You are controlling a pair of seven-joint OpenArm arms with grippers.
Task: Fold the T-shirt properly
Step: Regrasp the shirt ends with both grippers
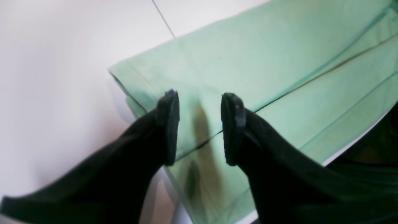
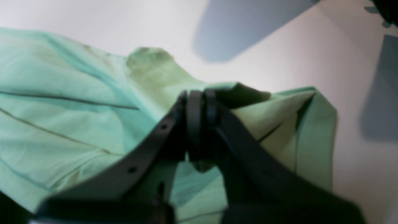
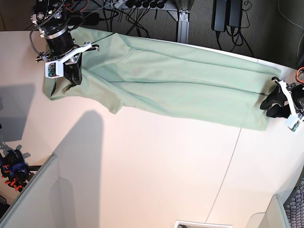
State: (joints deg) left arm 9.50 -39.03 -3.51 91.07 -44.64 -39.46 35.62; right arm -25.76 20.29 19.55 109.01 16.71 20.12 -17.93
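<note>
T-shirt (image 3: 175,71): folded lengthwise, spanning upper part of base view. Left gripper (image 3: 266,105): fingers spread at right edge of frame. Right gripper (image 3: 75,76) (upper left): closed, pinching shirt cloth.

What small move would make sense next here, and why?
Probably the right hand should lower its pinched bit of the T-shirt and smooth it flat before letting go. Its fingers are shut on bunched cloth, and that end looks rumpled, while the other end lies fairly flat below the left hand's open, empty fingers.
</note>
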